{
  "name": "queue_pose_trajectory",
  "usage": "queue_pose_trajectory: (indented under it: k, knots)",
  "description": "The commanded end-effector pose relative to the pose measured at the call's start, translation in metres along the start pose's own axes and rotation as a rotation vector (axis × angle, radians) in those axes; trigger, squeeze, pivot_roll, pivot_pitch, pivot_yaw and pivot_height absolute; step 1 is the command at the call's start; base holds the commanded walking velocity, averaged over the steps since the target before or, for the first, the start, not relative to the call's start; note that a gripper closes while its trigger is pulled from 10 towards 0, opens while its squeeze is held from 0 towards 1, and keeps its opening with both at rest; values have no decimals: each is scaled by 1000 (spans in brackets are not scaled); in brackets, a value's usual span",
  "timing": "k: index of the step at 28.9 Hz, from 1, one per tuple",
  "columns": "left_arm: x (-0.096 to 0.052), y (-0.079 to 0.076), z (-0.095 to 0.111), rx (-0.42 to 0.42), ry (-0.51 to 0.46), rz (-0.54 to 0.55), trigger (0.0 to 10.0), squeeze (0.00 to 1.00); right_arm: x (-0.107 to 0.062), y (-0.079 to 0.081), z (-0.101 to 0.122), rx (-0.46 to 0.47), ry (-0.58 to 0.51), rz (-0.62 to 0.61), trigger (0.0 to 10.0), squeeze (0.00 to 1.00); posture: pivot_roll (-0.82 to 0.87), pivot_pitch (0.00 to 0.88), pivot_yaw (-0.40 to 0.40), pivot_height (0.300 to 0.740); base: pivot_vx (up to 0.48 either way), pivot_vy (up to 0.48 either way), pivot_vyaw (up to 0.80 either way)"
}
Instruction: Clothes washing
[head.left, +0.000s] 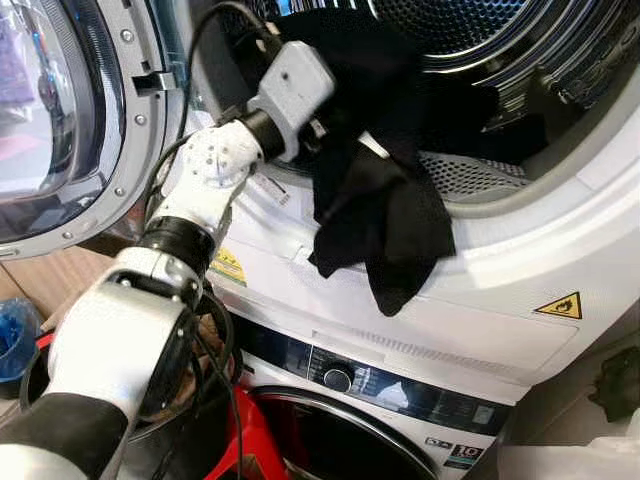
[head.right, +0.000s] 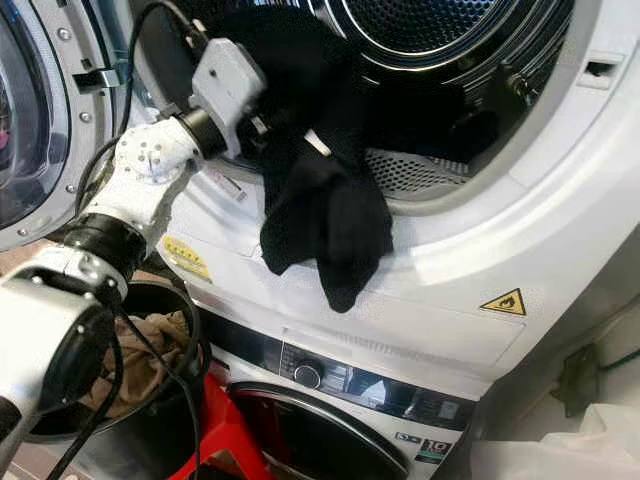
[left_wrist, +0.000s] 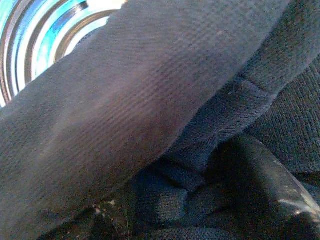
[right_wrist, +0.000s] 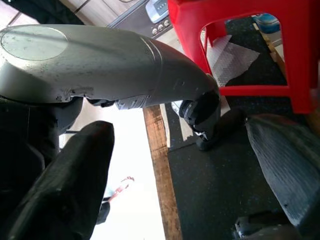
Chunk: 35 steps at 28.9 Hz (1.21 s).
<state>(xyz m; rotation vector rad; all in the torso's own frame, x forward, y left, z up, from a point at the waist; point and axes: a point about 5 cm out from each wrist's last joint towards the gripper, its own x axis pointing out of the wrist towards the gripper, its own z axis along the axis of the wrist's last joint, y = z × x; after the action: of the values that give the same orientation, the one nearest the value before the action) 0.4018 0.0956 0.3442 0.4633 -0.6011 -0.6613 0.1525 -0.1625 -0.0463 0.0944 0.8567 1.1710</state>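
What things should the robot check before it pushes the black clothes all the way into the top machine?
1. Door open: ok. The round door is swung wide to the left.
2. Hold on the black garment: cannot tell. The left gripper is buried in the cloth; its fingers are hidden.
3. Garment inside the drum: not ok. A large part hangs over the front rim, outside.
4. Opening free: ok. Nothing else blocks it.
5. Right gripper: ok. It hangs open and empty near the red stool, out of the way.
6. More laundry: ok. Tan cloth waits in the black tub below.
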Motion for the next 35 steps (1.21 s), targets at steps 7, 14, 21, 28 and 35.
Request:
queue_pose_trajectory:
  k: [7,14,21,28,35]
  knots:
    - [3,-21,-11,-27,114,-259,10000,0,0,-6,5,-10,-33,-29,10000,0,-31,0,44,740,0,0,0]
    - [-2,-34,-19,91,229,-504,10000,0,0,-7,2,-3,-39,-41,10000,0,-50,0,52,740,0,0,0]
    - [0,-52,-24,211,258,-609,10000,0,0,-7,0,12,-51,-61,10000,0,-59,0,58,740,0,0,0]
    - [7,-45,-15,-6,159,-464,10000,0,-1,-11,3,15,-83,-119,10000,0,-68,3,59,740,0,0,0]
    - [21,-28,13,56,8,-283,10000,0,-2,-15,9,-10,-109,-166,10000,0,-69,12,57,740,0,0,0]
